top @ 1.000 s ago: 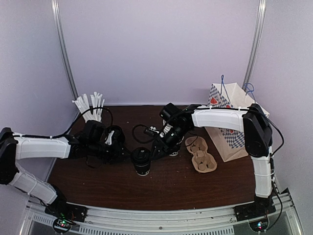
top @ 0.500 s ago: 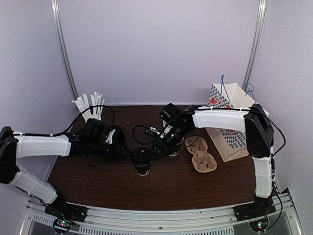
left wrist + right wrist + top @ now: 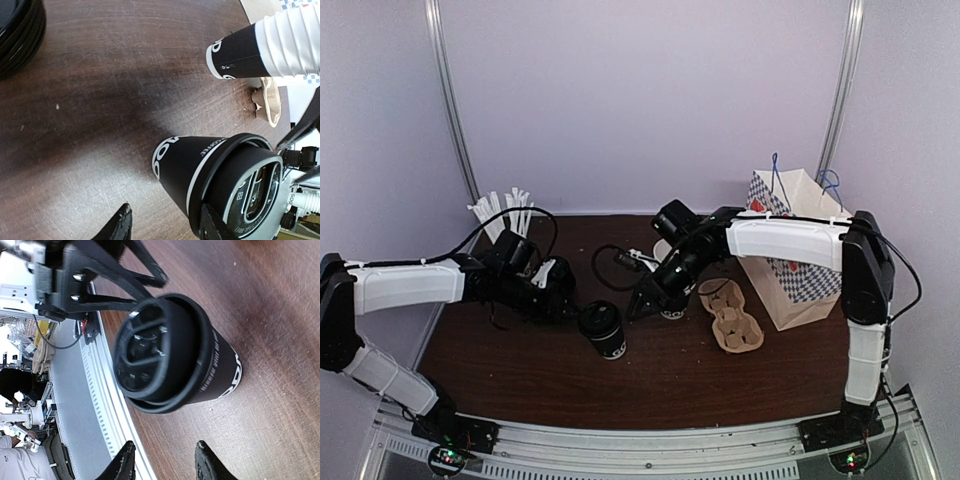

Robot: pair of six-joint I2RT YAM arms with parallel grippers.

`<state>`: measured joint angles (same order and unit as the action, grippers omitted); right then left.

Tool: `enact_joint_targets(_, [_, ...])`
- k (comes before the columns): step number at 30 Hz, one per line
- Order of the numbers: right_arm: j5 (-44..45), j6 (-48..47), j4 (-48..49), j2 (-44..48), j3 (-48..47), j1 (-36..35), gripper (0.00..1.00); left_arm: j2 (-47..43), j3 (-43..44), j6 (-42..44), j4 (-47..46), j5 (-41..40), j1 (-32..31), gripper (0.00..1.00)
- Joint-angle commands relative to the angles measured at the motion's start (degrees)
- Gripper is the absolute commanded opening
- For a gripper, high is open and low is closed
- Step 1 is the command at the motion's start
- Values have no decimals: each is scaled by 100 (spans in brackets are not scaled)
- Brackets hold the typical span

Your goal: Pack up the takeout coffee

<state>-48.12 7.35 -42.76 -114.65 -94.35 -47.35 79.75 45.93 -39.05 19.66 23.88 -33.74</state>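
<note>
Dark brown wooden table [image 3: 720, 390] across the whole floor of the view. Far right stands the white paper bag with blue checks and red hearts [image 3: 790, 255], and just beside it on the left lies the brown pulp cup carrier [image 3: 732, 320]. Centre front is the takeout coffee [image 3: 603, 331] - a small paper cup under a black dome lid, on the table between both arms. Left gripper [image 3: 167, 215]: jaws apart, one finger at the lid's rim, the other clear of the cup. Right gripper [image 3: 165, 445] - jaws apart too, holding nothing, the cup lying beyond its tips.
</note>
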Motion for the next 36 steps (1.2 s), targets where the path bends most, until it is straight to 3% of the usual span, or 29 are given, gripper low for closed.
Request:
enact_joint_targets(1, [78, -136, 56, 285, -8, -39, 42, 435, -76, 454, 809, -6, -10, 47])
enact_joint_targets(17, [136, 1180, 1044, 83, 611, -369, 44, 375, -78, 209, 486, 223, -10, 47])
enact_joint_targets(36, [78, 1711, 1330, -516, 621, -349, 42, 258, -276, 14, 309, 338, -10, 47])
